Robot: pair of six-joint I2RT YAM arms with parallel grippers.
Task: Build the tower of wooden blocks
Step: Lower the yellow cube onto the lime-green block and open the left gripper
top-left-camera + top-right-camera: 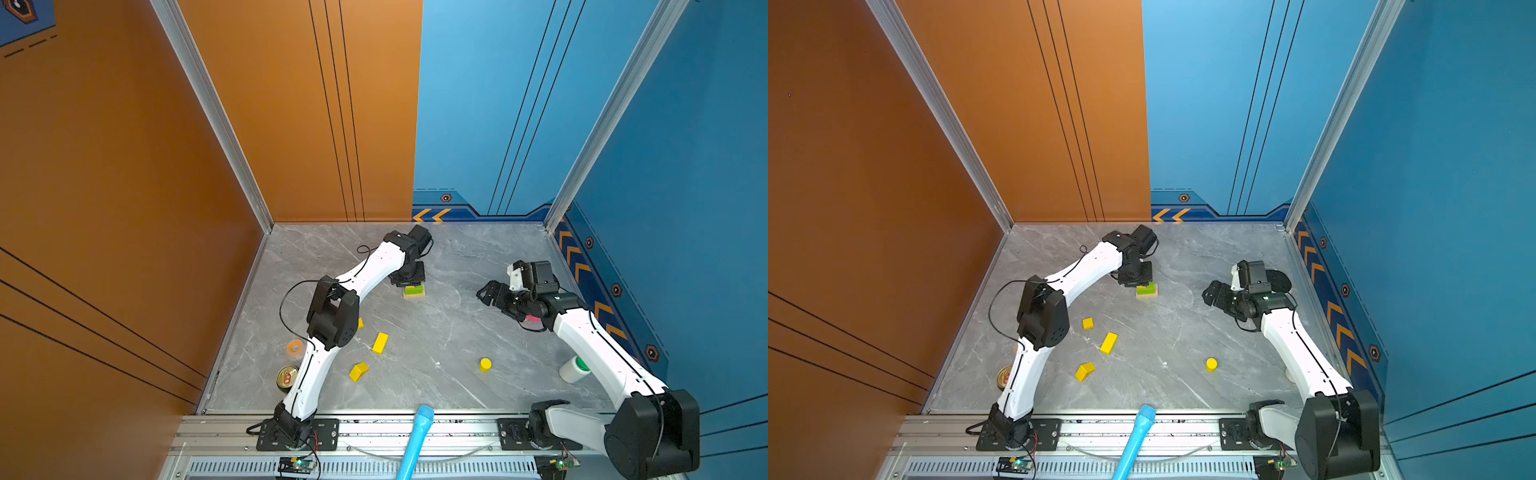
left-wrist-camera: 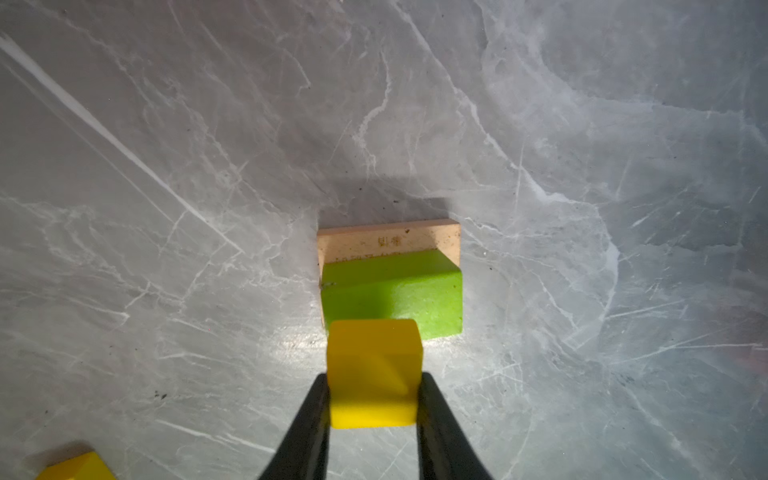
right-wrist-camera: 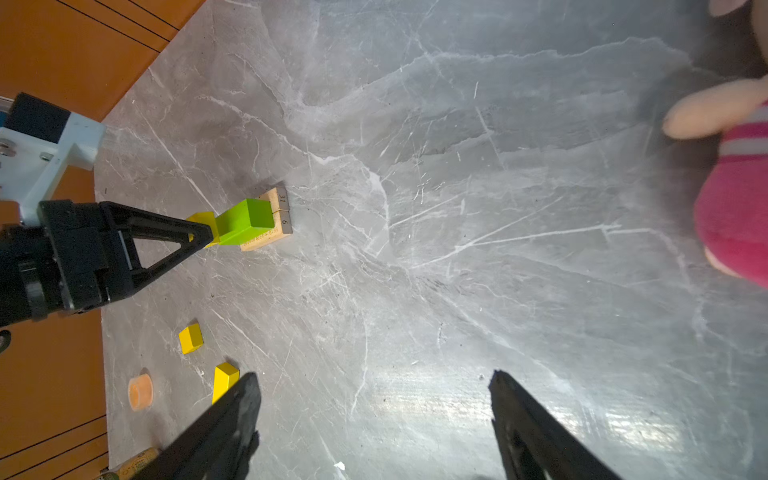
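Blue rod [image 1: 417, 436] leans over front rail, closest to viewer. Left gripper [image 2: 374, 384] fingers [image 2: 316, 415] narrowed, clamped on sides of yellow cube [image 2: 374, 361]. Cube sits over end of green bar [image 2: 399, 299]; contact unclear. Green bar lies on tan planks [image 2: 386, 239], far middle of marble table [image 1: 436, 332]. Right gripper [image 3: 372, 378] fingers spread wide, holding nothing, above tabletop. Loose near front: yellow bar [image 1: 380, 343], roof piece [image 1: 358, 371], cylinder [image 1: 485, 364].

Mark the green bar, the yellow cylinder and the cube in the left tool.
green bar [image 2: 392, 301]: left wrist view, its broad face.
yellow cylinder [image 1: 485, 363]: a top view, its round top.
yellow cube [image 2: 374, 365]: left wrist view, its upper face.
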